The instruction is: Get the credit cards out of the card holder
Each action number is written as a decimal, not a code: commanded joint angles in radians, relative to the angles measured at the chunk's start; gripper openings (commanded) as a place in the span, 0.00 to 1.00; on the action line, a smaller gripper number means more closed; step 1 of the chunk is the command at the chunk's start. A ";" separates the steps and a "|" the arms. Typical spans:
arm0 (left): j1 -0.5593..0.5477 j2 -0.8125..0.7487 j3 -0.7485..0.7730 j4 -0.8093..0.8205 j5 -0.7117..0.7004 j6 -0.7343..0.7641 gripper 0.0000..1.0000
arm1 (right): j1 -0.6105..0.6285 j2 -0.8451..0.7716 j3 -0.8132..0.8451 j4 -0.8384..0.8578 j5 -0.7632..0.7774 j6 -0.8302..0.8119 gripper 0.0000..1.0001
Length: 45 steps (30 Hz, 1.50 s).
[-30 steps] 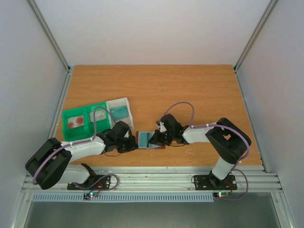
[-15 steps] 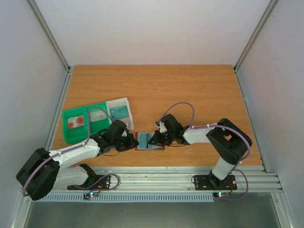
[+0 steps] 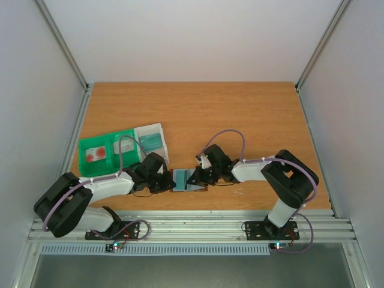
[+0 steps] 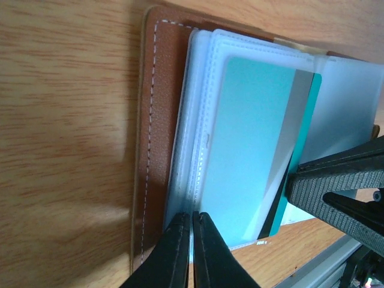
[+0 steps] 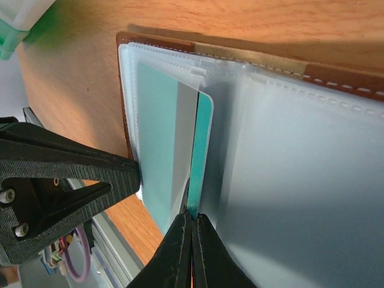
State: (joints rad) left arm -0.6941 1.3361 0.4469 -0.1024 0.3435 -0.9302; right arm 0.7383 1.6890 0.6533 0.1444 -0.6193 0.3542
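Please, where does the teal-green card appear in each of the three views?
Top external: the teal-green card sits low in the picture, just left of centre, between the two arms.
Left wrist: right of centre.
Right wrist: left of centre.
Shared landmark: the brown card holder underneath it.

A brown leather bifold wallet [image 5: 336,81] lies open on the orange wooden table [image 5: 78,78], its clear plastic sleeves fanned across it. A teal-green plastic card with a grey stripe [image 5: 157,150] sticks partway out of a sleeve. The right gripper [image 5: 192,219] comes up from the bottom edge, fingers pressed together on the card's teal edge. The black left gripper [image 5: 129,175] reaches in from the left, its tip touching the sleeves' edge. A green plastic tray corner [image 5: 12,36] shows at top left
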 commanded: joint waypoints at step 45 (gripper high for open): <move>-0.003 -0.045 -0.055 0.085 -0.014 -0.044 0.05 | -0.102 -0.217 -0.047 -0.244 0.025 -0.059 0.01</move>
State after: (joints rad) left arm -0.6941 1.3239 0.4107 -0.0380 0.3408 -0.9592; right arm 0.6449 1.5330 0.6083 -0.0345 -0.6167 0.3122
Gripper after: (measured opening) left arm 0.050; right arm 0.014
